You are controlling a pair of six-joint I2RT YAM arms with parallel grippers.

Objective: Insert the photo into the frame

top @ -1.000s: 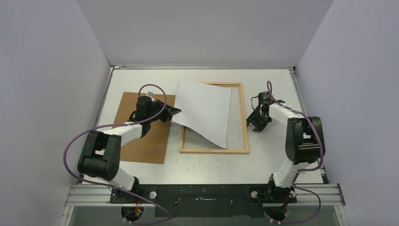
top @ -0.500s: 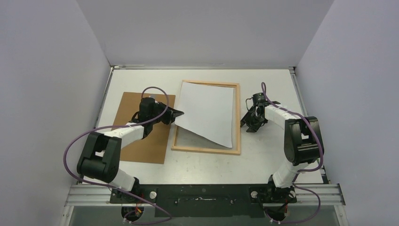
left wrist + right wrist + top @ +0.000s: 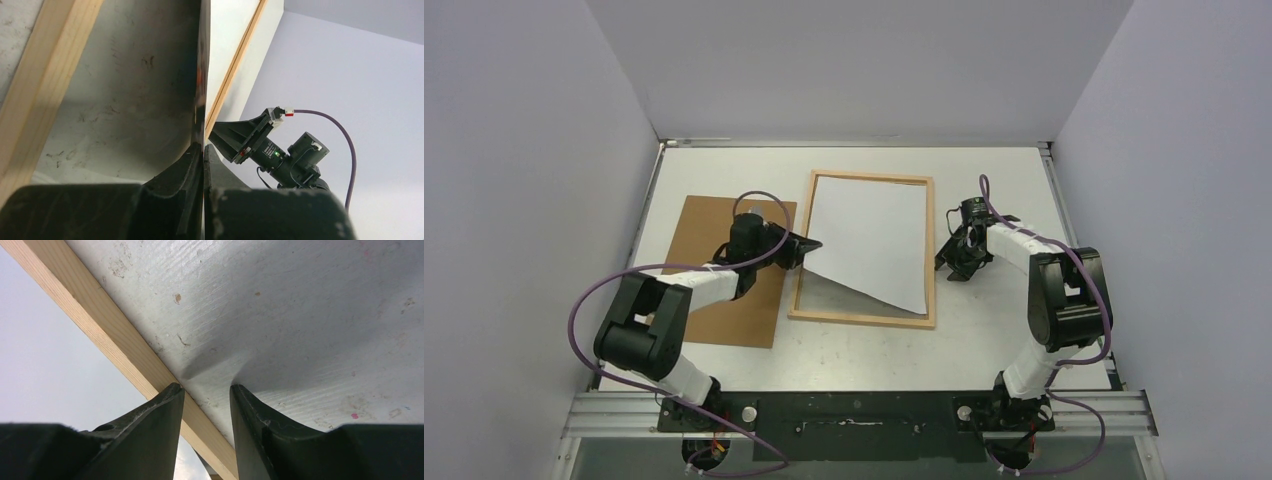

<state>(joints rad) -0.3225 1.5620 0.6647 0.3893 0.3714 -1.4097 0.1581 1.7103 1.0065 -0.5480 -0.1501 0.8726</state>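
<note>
Here the frame (image 3: 861,318) lies flat on the bench (image 3: 854,352), roughly in the middle, its long sides running away from the arms. The photo (image 3: 869,235) sits inside it, white back up, its far and right edges close against the far and right rails. Its near-left part is raised off the bench, so its near edge runs slantwise down to the frame's near-right corner and bare bench shows inside the frame beneath it. The left gripper (image 3: 812,243) is clenched on the photo's left edge, just above the frame's left rail. In the left wrist view the fingers (image 3: 190,160) are pressed together on the thin sheet (image 3: 225,30), with the rail (image 3: 45,90) running past on the left. The left arm reaches over a brown board (image 3: 724,310) lying left of the frame. The right gripper (image 3: 949,268) is low at the bench just outside the right rail, its jaws apart and grasping nothing. In the right wrist view the gripper (image 3: 205,390) sits at the rail (image 3: 100,325), one fingertip over the wood and the other over the bench (image 3: 300,315); whether it touches the rail I cannot tell.
</note>
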